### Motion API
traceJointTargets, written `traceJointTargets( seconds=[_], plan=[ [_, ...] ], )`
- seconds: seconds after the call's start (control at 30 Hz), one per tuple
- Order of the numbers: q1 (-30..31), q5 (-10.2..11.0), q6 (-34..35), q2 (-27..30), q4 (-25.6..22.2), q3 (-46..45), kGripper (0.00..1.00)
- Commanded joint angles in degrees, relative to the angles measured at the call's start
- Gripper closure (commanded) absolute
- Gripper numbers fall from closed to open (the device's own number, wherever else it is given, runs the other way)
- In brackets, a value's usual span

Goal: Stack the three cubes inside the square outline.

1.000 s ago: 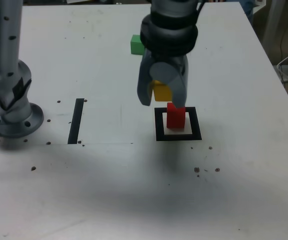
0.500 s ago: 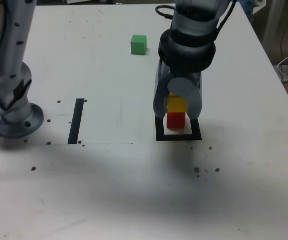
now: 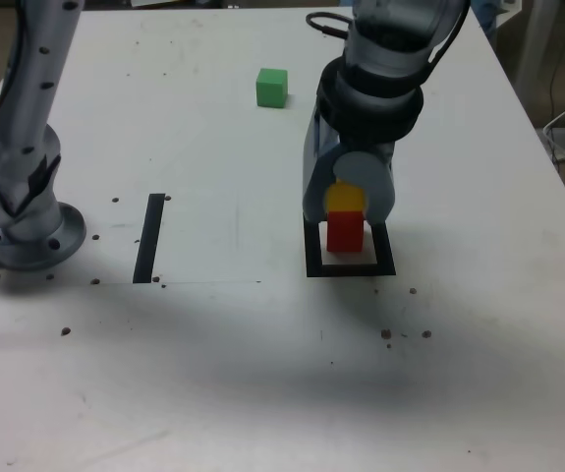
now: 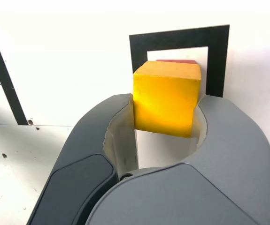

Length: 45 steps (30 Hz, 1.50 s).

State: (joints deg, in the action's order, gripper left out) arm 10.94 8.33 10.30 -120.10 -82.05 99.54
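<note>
White tabletop (image 3: 213, 374) fills the scene, lightly speckled, with wide bare room in front of the square outline (image 3: 350, 267) and on the exterior view's right. Inside that black frame stands the red cube (image 3: 344, 233), and the yellow cube (image 3: 345, 198) sits right on top of it, edges roughly in line. The gripper (image 3: 347, 197) is closed on the yellow cube, its two fingers pressed against opposite faces. Behind them, the green cube (image 3: 272, 87) lies well apart near the table's far edge. A straight black strip (image 3: 149, 237) lies toward the exterior view's left, near the arm's base (image 3: 22, 231).
</note>
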Motion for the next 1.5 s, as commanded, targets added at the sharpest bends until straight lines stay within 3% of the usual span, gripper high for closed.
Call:
traceJointTargets(
  seconds=[0.0,0.5,1.47],
  plan=[
    [-0.1,-0.4,-0.1,0.1,-0.8,0.0,0.74],
    [0.1,-3.7,-0.5,-0.2,0.1,-0.2,0.74],
    [-1.4,-3.4,-2.8,-0.6,2.9,-2.1,0.72]
  ],
)
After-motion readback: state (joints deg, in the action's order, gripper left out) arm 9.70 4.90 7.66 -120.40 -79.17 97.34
